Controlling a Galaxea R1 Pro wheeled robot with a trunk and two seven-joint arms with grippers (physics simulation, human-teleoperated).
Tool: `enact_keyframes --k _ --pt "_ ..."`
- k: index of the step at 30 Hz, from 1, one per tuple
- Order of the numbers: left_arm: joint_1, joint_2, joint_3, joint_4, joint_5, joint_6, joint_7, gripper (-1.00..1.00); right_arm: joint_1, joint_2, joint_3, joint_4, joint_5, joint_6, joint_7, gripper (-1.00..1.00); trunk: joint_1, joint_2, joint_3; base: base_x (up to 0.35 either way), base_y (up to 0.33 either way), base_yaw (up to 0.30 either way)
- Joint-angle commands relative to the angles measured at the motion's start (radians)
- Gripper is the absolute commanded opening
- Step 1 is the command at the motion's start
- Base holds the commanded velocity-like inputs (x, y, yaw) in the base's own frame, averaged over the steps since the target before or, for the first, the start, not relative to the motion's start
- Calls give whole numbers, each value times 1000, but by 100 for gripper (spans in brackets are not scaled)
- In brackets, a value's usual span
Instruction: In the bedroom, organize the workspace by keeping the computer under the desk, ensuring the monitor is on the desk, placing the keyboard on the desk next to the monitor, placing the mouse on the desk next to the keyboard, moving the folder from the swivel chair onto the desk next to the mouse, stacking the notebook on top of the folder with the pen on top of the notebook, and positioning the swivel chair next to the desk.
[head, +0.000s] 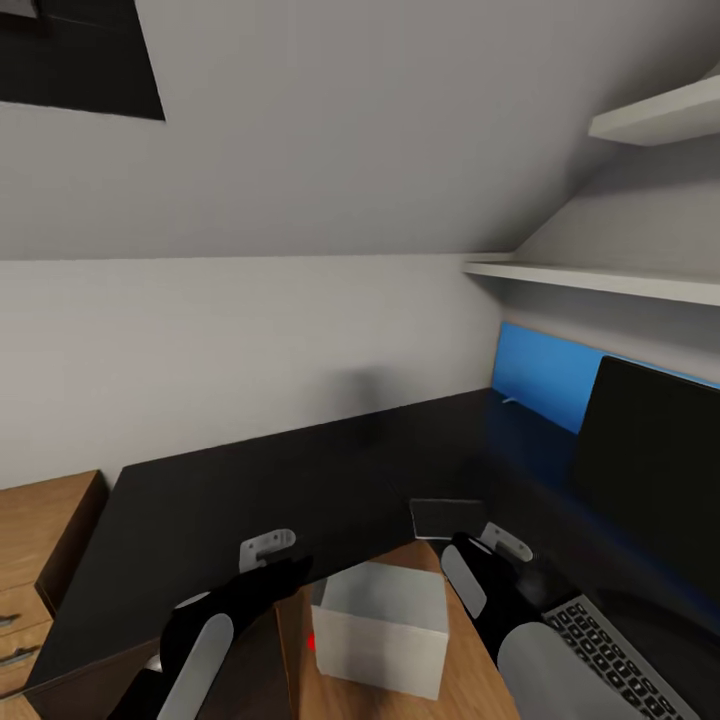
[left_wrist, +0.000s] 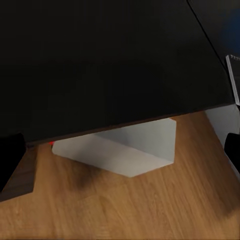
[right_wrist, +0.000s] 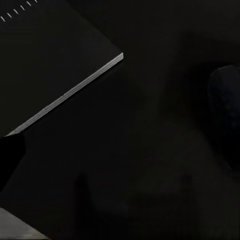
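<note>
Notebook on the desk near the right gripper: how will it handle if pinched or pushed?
The notebook looks thin and lies flat, so its low edge is likely hard to pinch. On the glossy desk it would probably slide rather than tip. The stacked page edge seen in the right wrist view suggests it may sag if gripped by one corner.

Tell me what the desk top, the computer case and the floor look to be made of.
Desk: glossy black, probably lacquered board or laminate; it shows faint reflections. Computer: matte pale grey-white box, likely painted metal or plastic, with plain flat faces and a small red light. Floor: warm brown wood-look planks with visible grain; solid wood or laminate, cannot tell.
</note>
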Motion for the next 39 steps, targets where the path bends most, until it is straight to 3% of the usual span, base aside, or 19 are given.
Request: enact_keyframes --k 1,11,34,39 --pt "-1 0 -1 0 10 2 10 100 -1 -1 5 1 -3 8 -7 100 0 -1 -1 0 0 149" --pt "-1 0 -1 2 9 2 11 100 0 -1 5 2 -2 8 -6 100 0 -1 -1 38 0 106" --pt "-1 0 -1 4 6 2 10 100 0 -2 20 -6 -1 8 14 100 0 -1 -1 4 0 3" --pt "-1 0 -1 4 7 1 10 100 0 -2 20 -6 -1 8 15 100 0 -1 -1 231 0 0"
